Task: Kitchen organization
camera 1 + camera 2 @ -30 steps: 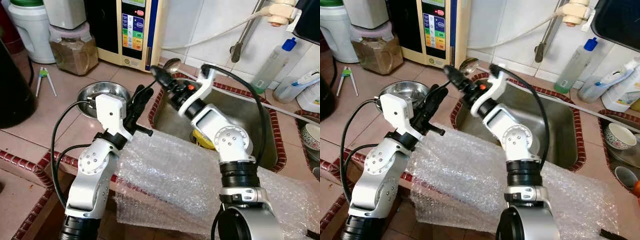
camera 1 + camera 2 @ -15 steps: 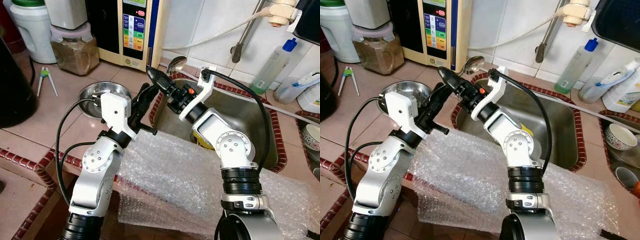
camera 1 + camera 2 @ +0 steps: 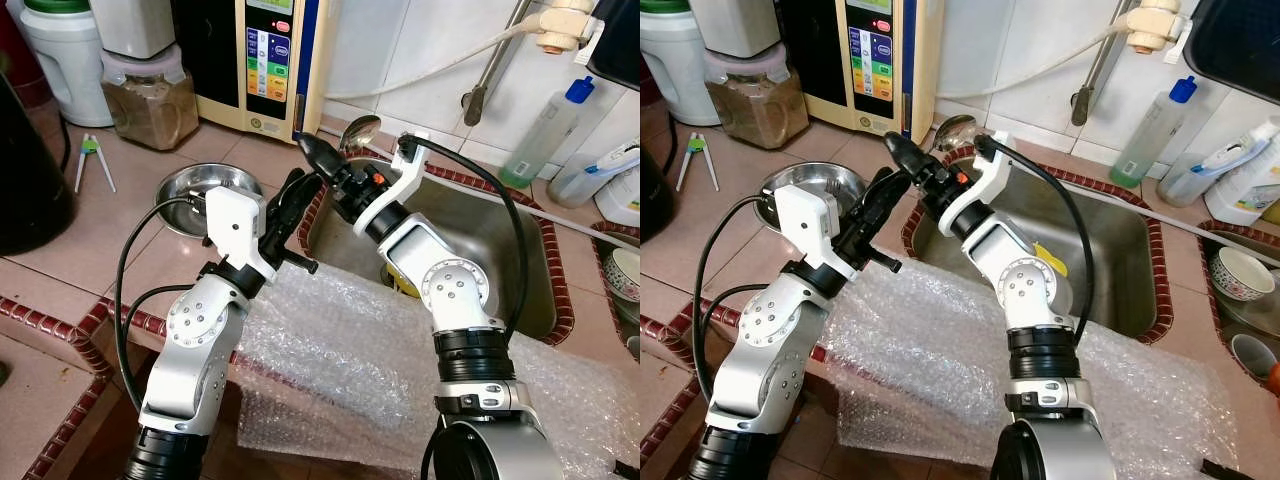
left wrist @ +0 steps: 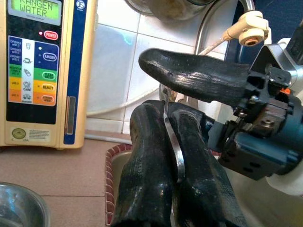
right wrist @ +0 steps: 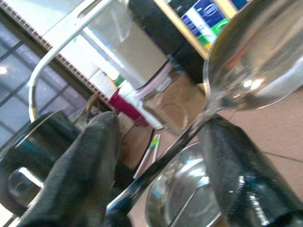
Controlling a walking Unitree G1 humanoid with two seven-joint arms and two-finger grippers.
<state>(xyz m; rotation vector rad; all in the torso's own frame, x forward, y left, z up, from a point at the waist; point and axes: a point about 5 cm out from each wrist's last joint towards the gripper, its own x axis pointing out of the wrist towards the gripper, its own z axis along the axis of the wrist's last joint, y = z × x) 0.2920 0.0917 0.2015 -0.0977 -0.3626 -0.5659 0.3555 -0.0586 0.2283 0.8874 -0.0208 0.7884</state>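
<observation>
Left hand [image 4: 166, 142] now clamps spoon [image 3: 357, 131] handle; right hand [image 5: 156, 156] spread.

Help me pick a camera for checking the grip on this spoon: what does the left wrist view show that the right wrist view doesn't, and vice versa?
Left wrist view: the left gripper shut on the spoon handle, with one black finger of the right gripper above it. Right wrist view: the spoon's bowl beyond the open right fingers, a jar of brown powder and green-white chopsticks. Shared: the spoon, the steel bowl and the water machine's panel.
</observation>
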